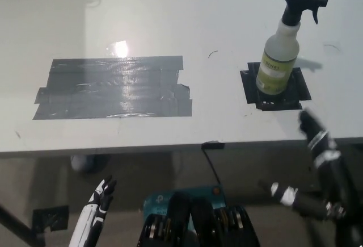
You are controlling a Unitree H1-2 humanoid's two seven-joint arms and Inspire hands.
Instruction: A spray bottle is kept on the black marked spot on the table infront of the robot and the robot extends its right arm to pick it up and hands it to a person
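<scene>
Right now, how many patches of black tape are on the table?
1: a small square patch at right under the spray bottle. None seems hidden.

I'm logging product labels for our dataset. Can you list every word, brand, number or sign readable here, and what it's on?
Green label on the translucent plastic spray bottle with a black trigger head: has dark print near its top, too blurred to read.
Large patch of grey tape strips on the white table: no text.
Small black tape square under the bottle: no text.
Teal object below the table edge: white "tp" logo.
Nothing else legible anywhere.
</scene>
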